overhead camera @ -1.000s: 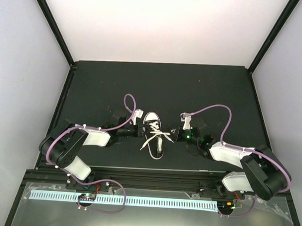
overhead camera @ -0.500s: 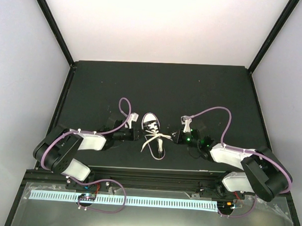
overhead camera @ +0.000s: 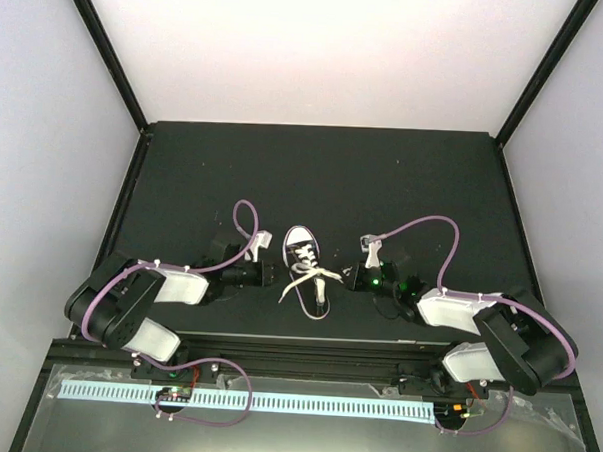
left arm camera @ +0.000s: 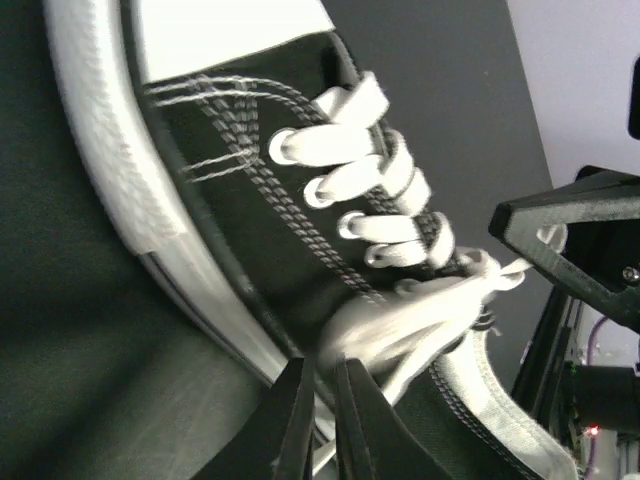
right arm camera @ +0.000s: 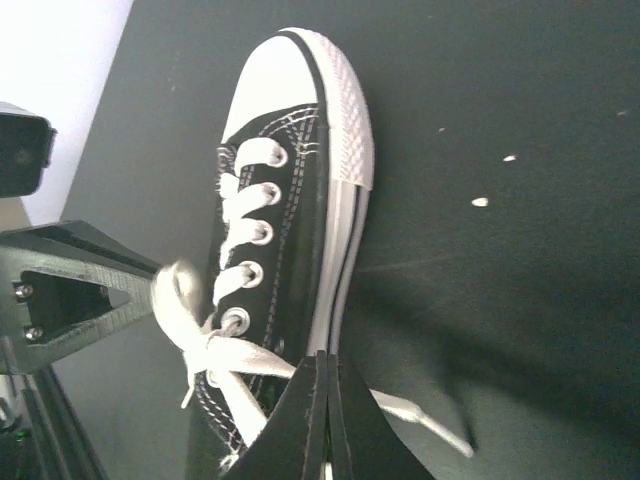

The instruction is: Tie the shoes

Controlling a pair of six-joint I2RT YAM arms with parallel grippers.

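Observation:
One small black sneaker [overhead camera: 302,254] with a white toe cap lies mid-table, toe pointing away. Its white laces [overhead camera: 314,278] cross in a knot over the tongue. My left gripper [overhead camera: 269,276] sits just left of the shoe. In the left wrist view the shoe [left arm camera: 250,220] fills the frame, and my left gripper [left arm camera: 322,372] is shut with a blurred lace loop [left arm camera: 400,320] ending at its tips. My right gripper [overhead camera: 349,278] is just right of the shoe. In the right wrist view it [right arm camera: 325,365] is shut on a lace [right arm camera: 250,355] stretched from the knot beside the shoe [right arm camera: 300,190], the lace end sticking out beyond.
The black table [overhead camera: 384,180] has raised black edges and white walls behind and at both sides. A slotted white strip [overhead camera: 244,399] runs along the front rail by the arm bases. Purple cables arc over both arms.
My left gripper has drawn back to the left and slightly toward the near edge, away from the shoe. The lace loops have pulled in smaller. The right gripper has barely moved.

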